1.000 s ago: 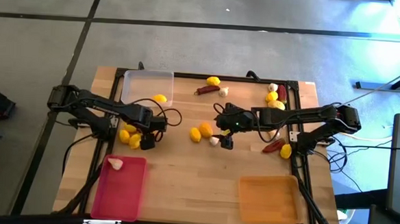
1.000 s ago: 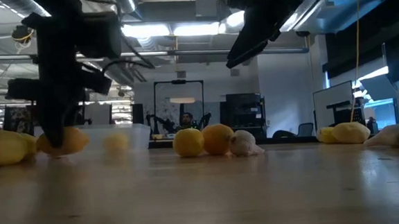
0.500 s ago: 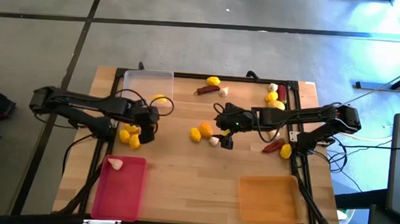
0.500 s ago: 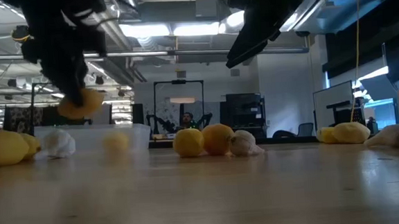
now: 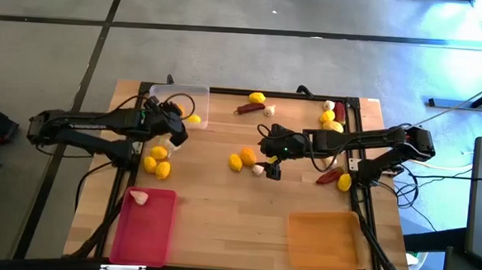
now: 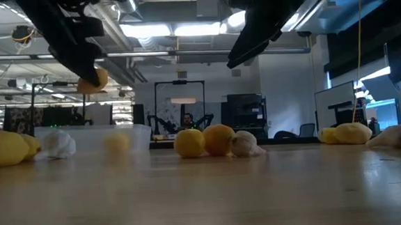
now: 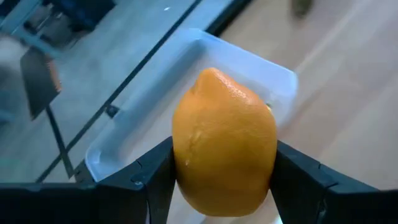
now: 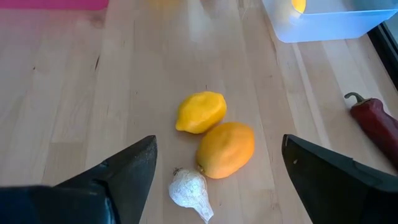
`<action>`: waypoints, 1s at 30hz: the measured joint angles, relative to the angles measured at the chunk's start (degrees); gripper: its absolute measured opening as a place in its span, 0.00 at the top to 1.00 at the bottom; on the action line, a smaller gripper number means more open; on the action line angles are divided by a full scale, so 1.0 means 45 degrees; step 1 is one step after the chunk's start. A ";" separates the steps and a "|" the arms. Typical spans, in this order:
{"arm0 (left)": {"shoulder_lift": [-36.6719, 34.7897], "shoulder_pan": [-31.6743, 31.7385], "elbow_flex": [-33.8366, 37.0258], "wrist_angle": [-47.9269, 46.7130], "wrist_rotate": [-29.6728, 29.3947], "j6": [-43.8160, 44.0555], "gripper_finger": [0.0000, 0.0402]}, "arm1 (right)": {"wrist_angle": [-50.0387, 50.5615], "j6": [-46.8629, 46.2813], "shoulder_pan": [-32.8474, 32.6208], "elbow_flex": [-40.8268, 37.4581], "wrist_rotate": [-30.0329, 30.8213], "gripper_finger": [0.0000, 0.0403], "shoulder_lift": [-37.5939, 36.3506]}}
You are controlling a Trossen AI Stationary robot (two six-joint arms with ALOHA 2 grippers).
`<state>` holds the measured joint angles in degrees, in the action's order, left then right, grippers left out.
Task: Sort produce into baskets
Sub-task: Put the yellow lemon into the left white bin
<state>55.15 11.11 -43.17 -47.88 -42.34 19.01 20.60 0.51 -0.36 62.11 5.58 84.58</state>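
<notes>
Bare wood lies open across the table [image 5: 228, 217] between the pink-red tray [image 5: 144, 227] and orange tray [image 5: 323, 240]. At table centre, a yellow lemon [image 5: 235, 161], orange lemon [image 5: 248, 157] and garlic bulb [image 5: 258, 170] block passage; three lemons [image 5: 157, 161] crowd nine o'clock.

Showing an orange lemon [image 7: 224, 143], yellow lemon [image 8: 200, 112], whitish garlic [image 8: 191, 193], pink-red tray [image 5: 144, 227], orange tray [image 5: 324, 240].

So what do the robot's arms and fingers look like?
Both arms are dark, nearly black, thin and jointed. The left arm has loose black cables looping beside it. The right arm shows a small green light near its wrist. Each ends in two flat, dark, wedge-shaped fingers, seen up close in the wrist views. No writing or stickers can be made out on them.
</notes>
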 joint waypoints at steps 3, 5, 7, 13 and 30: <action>0.0181 0.0957 0.0181 0.0794 0.0265 -0.0316 0.48 | 0.0000 0.0000 0.0000 0.0000 0.0000 0.16 0.0000; 0.0400 0.1707 0.0214 0.1269 0.0842 -0.0633 0.48 | 0.0005 0.0000 0.0000 0.0000 0.0000 0.16 0.0000; 0.0661 0.2508 0.0226 0.1345 0.1281 -0.0720 0.48 | 0.0000 0.0000 0.0000 0.0000 0.0000 0.16 0.0007; 0.1701 0.4658 0.0239 0.1337 0.1426 -0.0653 0.48 | -0.0045 0.0028 0.0005 0.0000 0.0000 0.16 0.0464; 0.3519 0.6758 0.0245 0.0555 0.2428 -0.1018 0.35 | -0.0277 0.0050 0.0005 0.0000 0.0000 0.16 0.1137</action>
<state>70.98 41.52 -42.06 -45.38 -31.41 14.43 19.35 0.74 -0.34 62.11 5.58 89.69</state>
